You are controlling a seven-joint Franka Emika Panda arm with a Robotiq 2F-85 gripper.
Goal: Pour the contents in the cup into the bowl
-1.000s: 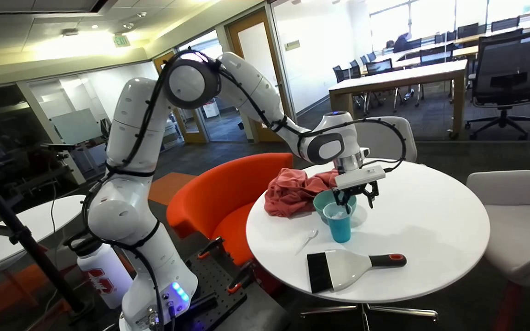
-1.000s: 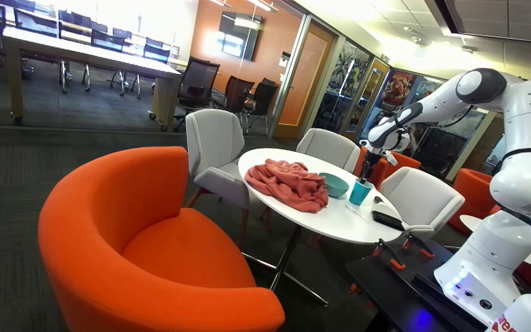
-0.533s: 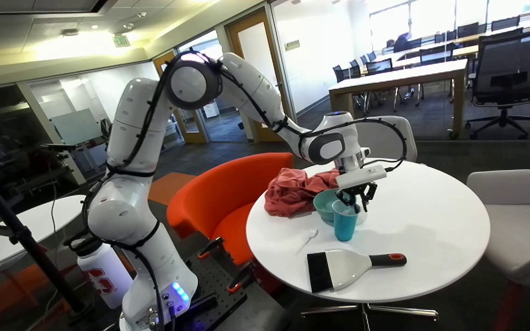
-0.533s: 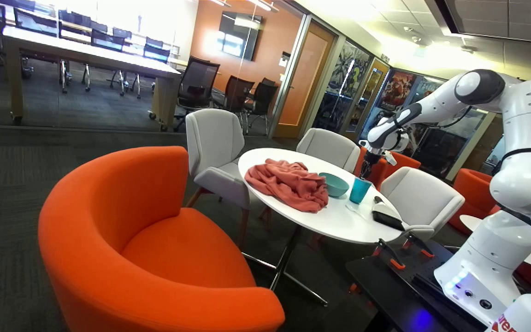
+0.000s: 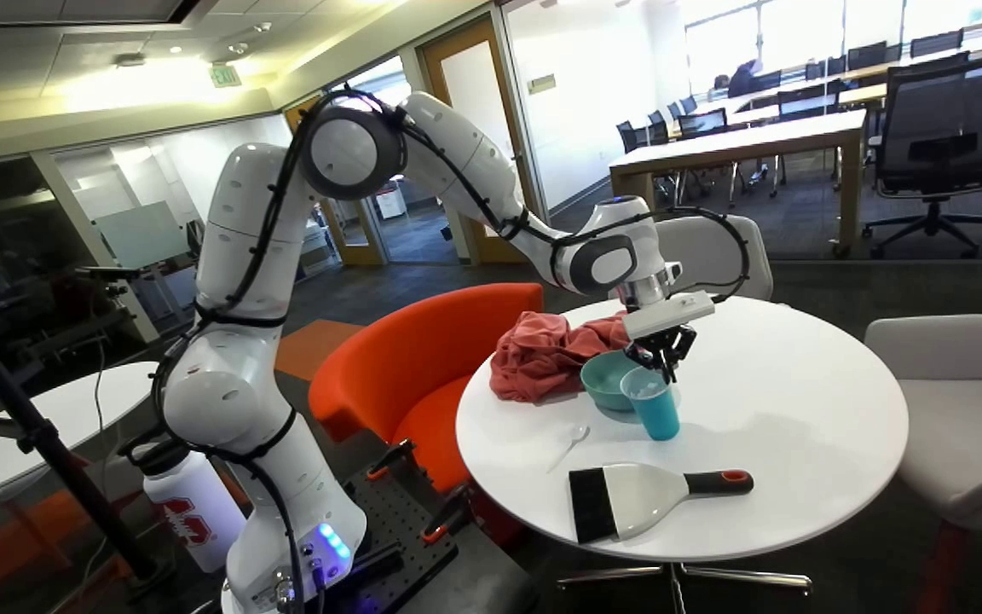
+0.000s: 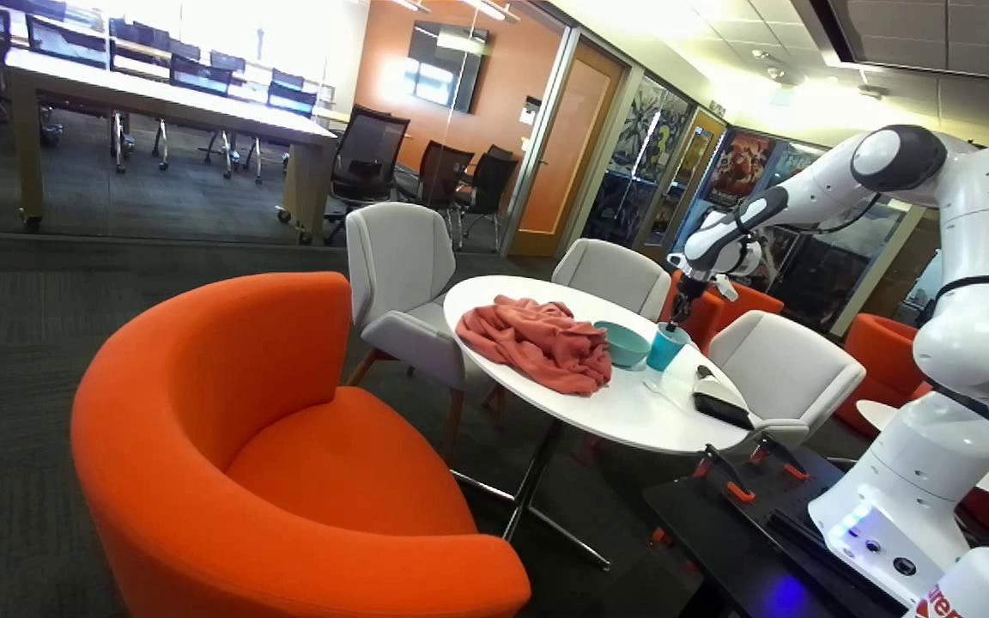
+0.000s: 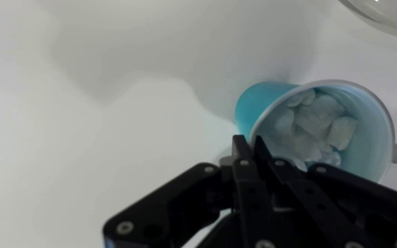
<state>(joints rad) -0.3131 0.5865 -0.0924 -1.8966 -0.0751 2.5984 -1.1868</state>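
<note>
Only the wrist view clearly shows pale lumps (image 7: pixel 317 117) inside the tilted blue cup (image 7: pixel 258 100), its rim pinched by the gripper (image 7: pixel 248 137). In an exterior view, the teal bowl (image 5: pixel 601 384) stands just beyond the cup, a red cloth (image 5: pixel 538 358) farther left, spoon (image 5: pixel 578 433) and hand brush (image 5: pixel 646 499) nearer; the arm (image 5: pixel 344 156) arches from the left.

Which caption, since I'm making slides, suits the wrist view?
Gripper pinching a tilted blue cup by the rim, whitish chunks inside.

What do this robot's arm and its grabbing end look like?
The arm is white, with rounded segments, dark grey joint rings and a black cable strapped along it. Blue lights glow at its base. The gripper is black, with slim fingers and silvery screws.
</note>
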